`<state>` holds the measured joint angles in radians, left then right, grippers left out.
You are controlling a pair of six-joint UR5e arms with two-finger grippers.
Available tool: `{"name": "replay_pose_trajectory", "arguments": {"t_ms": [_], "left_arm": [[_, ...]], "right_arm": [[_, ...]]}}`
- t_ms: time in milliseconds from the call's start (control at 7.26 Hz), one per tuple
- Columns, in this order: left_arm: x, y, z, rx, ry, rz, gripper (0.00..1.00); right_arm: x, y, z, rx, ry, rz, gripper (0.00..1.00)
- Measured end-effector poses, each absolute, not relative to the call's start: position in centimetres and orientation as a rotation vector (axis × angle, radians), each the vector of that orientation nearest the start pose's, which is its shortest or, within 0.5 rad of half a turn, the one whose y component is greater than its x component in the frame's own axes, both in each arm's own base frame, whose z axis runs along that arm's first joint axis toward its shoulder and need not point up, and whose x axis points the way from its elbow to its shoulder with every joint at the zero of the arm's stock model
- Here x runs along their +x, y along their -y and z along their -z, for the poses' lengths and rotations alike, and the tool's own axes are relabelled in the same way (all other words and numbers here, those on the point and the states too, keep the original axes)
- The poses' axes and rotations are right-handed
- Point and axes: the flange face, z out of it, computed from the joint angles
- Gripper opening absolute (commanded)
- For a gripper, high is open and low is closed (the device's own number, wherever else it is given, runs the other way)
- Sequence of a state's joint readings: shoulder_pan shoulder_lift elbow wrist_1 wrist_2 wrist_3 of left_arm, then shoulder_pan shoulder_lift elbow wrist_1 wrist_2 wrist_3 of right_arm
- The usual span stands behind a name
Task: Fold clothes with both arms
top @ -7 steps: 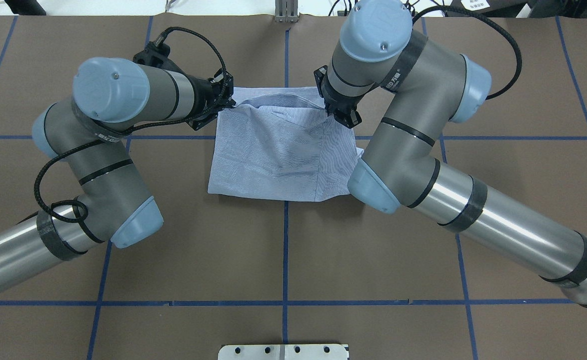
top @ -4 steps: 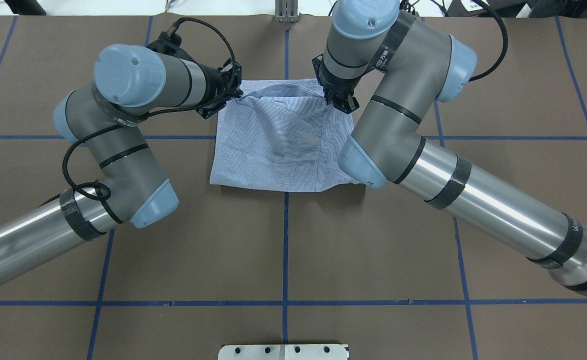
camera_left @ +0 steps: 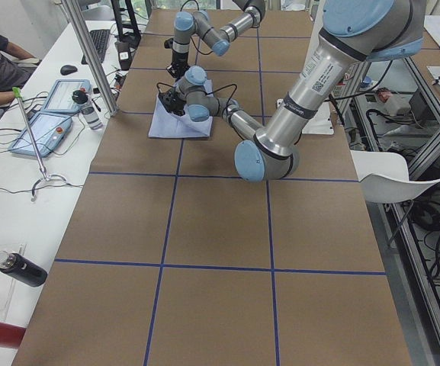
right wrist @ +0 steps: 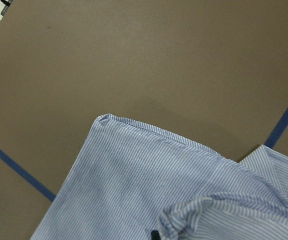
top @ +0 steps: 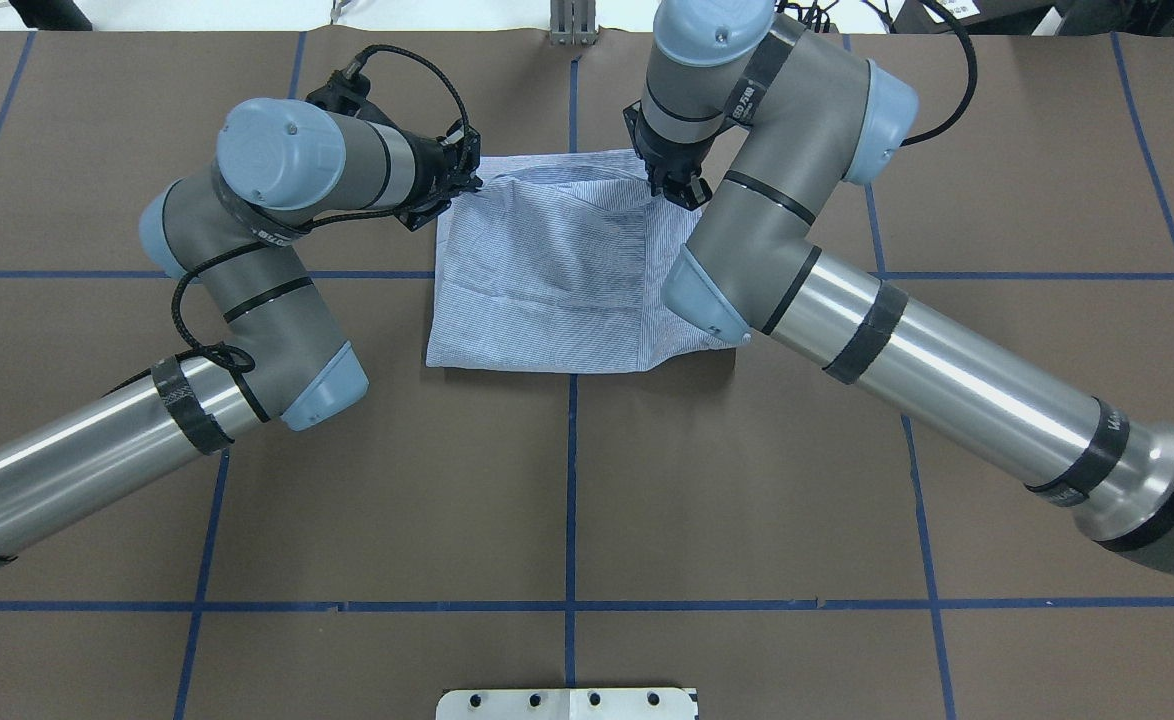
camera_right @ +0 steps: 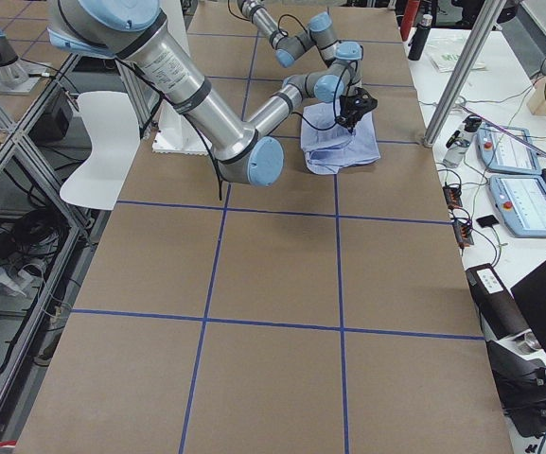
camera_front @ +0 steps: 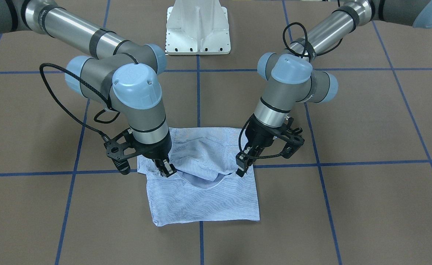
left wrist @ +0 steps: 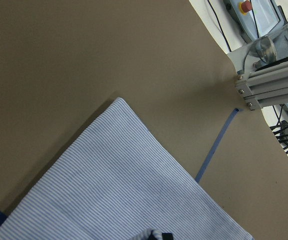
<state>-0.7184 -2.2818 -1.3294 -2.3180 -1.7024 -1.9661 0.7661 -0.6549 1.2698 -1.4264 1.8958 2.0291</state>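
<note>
Apparently light, floppy blue-and-white striped fabric shirt (camera_front: pixel 205 198) sags over the brown surface (camera_front: pixel 348 206) between black left fingers (camera_front: pixel 240 167) and black right fingers (camera_front: pixel 167 169), both clenched on its lifted corners.

Thin cloth shirt (top: pixel 547 280), matt tabletop (top: pixel 747 500)

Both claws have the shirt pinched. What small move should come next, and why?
Probably carry the left claw and right claw a little away from the base, together: the pinched edge of the shirt sags between them, short of the flat layer's far edge.
</note>
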Motion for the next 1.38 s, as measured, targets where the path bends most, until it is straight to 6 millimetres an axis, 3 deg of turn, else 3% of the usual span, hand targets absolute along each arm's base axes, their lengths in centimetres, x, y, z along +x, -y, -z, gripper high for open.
{"name": "replay_pose_trajectory", "arguments": {"t_ms": [413, 551, 688, 826, 1102, 1377], "left_arm": [[50.0, 59.8, -26.6, 0.090, -1.269, 0.888, 0.00], [50.5, 60.3, -27.2, 0.091, -1.267, 0.889, 0.00], [51.0, 60.8, -27.7, 0.093, -1.266, 0.890, 0.31], [51.2, 61.4, -28.4, 0.102, -1.263, 0.886, 0.44], [49.4, 63.5, -29.4, 0.147, -1.249, 0.883, 0.55], [46.9, 65.5, -30.0, 0.180, -1.238, 0.884, 0.55]], "right_arm": [[-51.9, 64.2, -21.9, -0.189, 0.830, -1.010, 0.00], [-52.3, 64.5, -22.8, -0.185, 0.824, -0.998, 0.31], [-52.7, 64.9, -23.7, -0.181, 0.822, -0.989, 0.99], [-53.3, 65.5, -24.3, -0.176, 0.819, -0.979, 1.00], [-53.1, 67.6, -24.0, -0.155, 0.812, -0.951, 1.00], [-50.3, 70.1, -24.2, -0.151, 0.814, -0.907, 1.00]]}}
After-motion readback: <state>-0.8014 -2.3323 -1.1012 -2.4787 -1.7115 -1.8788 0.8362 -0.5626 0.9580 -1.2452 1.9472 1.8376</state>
